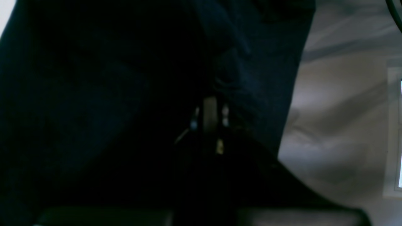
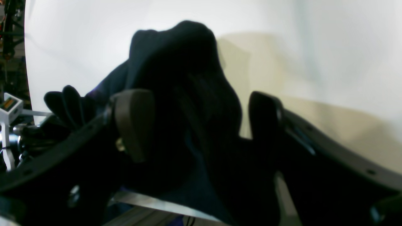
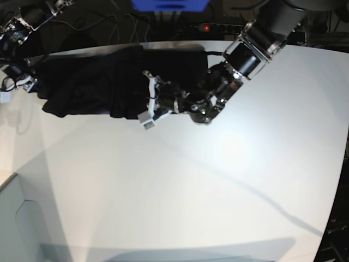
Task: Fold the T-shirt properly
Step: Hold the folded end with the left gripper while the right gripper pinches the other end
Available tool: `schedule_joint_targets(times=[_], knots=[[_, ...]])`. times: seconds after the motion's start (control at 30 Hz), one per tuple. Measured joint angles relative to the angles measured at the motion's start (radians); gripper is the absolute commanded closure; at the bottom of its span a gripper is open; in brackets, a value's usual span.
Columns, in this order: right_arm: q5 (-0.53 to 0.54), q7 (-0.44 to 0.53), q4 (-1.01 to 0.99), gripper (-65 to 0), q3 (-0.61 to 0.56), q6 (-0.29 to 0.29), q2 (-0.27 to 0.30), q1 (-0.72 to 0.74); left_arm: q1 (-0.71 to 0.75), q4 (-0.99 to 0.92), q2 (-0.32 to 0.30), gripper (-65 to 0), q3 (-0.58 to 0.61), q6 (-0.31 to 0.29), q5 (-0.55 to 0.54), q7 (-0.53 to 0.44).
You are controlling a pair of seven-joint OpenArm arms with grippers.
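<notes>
Broad white tabletop, matte, brightly lit, with a soft glare patch below the tools and long thin shadows slanting across. Dark clutter beyond the far edge: cables, a blue box, a red indicator light.

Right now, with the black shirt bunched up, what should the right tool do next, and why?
Probably close the right tool on the T-shirt. Its jaws stand open with a raised fold of black cloth between them, so a grip looks ready; the shirt lies bunched, not spread, and needs pulling flat first.
</notes>
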Motion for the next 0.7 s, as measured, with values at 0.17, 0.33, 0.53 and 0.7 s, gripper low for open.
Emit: schedule_joint_targets(times=[0.17,0.33,0.53,0.7], knots=[[0.070,0.004,-0.018,-47.7,0.032,0.000,0.001,0.001,0.000,0.000,0.000,-2.3,0.000,0.000,0.000,0.000],[0.159,0.008,-0.142,-47.4,0.022,-0.001,0.002,-0.001,0.000,0.000,0.000,-2.3,0.000,0.000,0.000,0.000],[0.167,0.018,-0.142,-47.4,0.021,-0.001,0.000,-0.016,0.000,0.000,0.000,-2.3,0.000,0.000,0.000,-0.002],[0.170,0.017,-0.141,-47.4,0.022,-0.001,-0.003,-0.019,0.000,0.000,0.000,-2.3,0.000,0.000,0.000,-0.002]])
